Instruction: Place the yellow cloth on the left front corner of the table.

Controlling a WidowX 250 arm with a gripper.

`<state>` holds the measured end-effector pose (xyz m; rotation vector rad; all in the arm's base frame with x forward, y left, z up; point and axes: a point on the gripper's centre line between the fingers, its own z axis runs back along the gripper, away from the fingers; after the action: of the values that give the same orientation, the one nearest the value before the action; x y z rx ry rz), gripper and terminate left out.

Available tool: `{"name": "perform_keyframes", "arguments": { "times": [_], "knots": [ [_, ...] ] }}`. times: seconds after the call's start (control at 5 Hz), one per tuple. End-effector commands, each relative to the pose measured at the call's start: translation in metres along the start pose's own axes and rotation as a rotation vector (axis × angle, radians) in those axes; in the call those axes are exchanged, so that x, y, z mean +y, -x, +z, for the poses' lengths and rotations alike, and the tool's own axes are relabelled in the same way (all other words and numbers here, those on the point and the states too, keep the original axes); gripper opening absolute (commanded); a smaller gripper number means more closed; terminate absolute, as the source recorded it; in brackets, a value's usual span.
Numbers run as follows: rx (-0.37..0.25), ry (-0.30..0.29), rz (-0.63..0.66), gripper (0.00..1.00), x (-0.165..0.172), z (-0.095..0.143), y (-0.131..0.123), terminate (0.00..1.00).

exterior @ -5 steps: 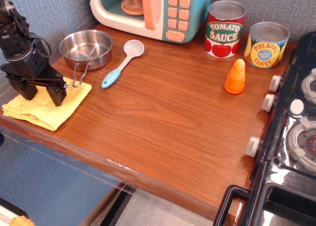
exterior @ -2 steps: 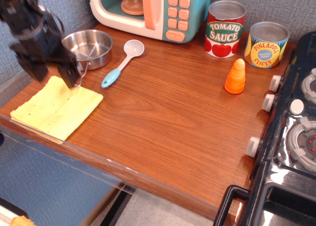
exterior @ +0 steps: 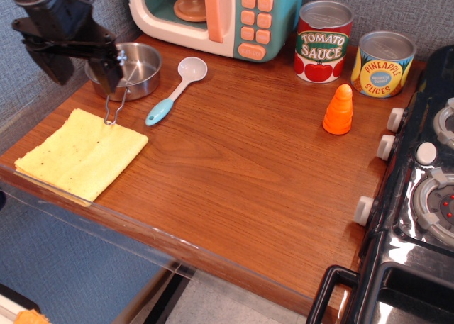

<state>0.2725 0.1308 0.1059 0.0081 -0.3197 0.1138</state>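
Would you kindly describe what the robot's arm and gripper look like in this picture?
The arm is matte black throughout, built of blocky, angular segments. A thin black cable loops out near its upper end. The gripper is black too: a flat crossbar carrying two short, thick jaws with squared tips, set wide apart. No logos, labels or coloured markings are visible on it.

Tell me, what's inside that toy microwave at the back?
Through the window of the microwave an orange-tan round plate shows. The pink door handle and the frame's top edge hide the rest of the inside.
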Motion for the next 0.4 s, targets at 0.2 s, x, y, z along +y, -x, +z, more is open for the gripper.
{"name": "perform_keyframes", "arguments": {
  "times": [0.2],
  "knots": [
    [0.088, 0.024, -0.218, 1.00, -0.057, -0.012, -0.013, 0.00]
  ]
}}
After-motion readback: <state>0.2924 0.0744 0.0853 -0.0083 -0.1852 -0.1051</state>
